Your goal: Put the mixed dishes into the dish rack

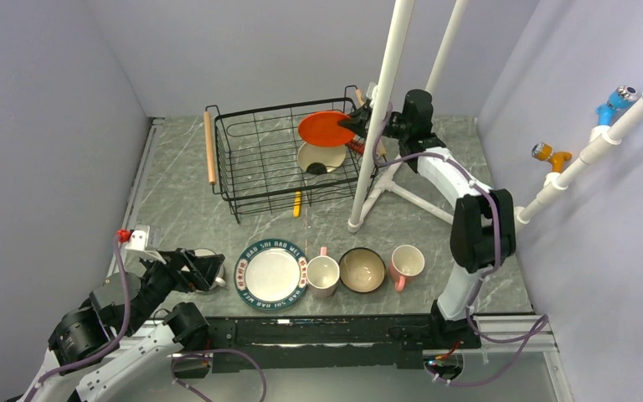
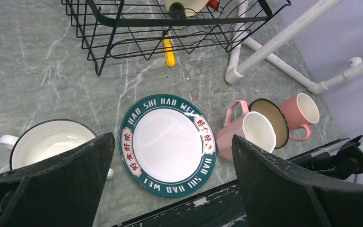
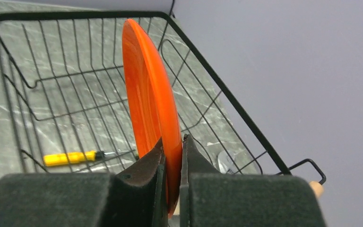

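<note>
The right gripper (image 3: pixel 172 163) is clenching its jaws on the lower rim of the orange-red dish (image 3: pixel 146 85), holding it on edge, nearly upright, above the right end of the rectangular black wire dish rack (image 1: pixel 226 167) with light wooden bar handles. A round cream piece (image 1: pixel 320 157) is lying on the rack floor below the held dish; what it is cannot be told. A small yellow-handled tool (image 1: pixel 297 203) is lying on the grey marbled table (image 1: pixel 176 201) at the rack's near side, partly under the wires. The upright white pipe frame (image 1: pixel 377 126) is standing just beside the rack's right end.

The left gripper (image 2: pixel 171 139) is hovering high near the table's front edge with its jaws spread wide and nothing between them; the white handled cup (image 2: pixel 47 139) is sitting under its left finger. To the right of the cup, the other dishes are waiting in a row: the big plate with the dark green lettered rim (image 1: pixel 271 274), a pink mug (image 1: pixel 322 275), the dark-blue bowl with the tan inside (image 1: pixel 362 270) just beside it, and the second pink mug (image 1: pixel 406 264)
</note>
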